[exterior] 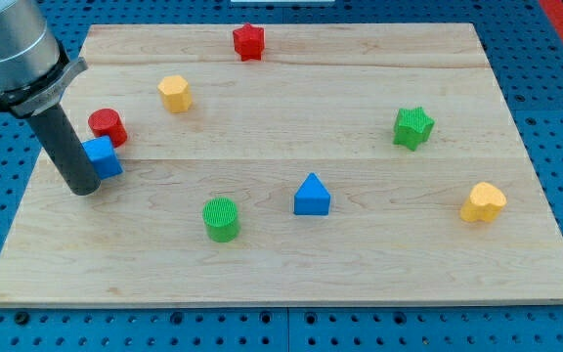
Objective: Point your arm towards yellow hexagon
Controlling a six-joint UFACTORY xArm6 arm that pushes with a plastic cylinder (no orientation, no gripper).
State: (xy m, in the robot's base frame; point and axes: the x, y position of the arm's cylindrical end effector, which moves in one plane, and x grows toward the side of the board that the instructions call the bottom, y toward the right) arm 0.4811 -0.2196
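Nearest the view's bottom edge of the pale wooden board (379, 264) stands a ribbed green cylinder block (221, 218), and just beyond it to the view's right a blue triangular block (312, 195); far off at the view's right lies a yellow heart-shaped block (483, 202). At the view's left our dark rod comes down to the board, and my tip (83, 190) rests on the wood touching or just beside a blue cube-like block (102, 156), with a red cylinder block (108, 126) just behind that. The rod is a plain pusher with nothing to open or close, and it has hold of nothing. Further back, at the view's right, sits a green star-shaped block (412, 127). The yellow hexagon block (175, 93) lies in the upper left part of the board, well apart from my tip, beyond and to the view's right of the red cylinder. We judge it light, rigid and ready to slide on smooth wood, so any contact should fall square on a flat side face, not a corner. Farthest, near the view's top edge, stands a red star-shaped block (248, 41).
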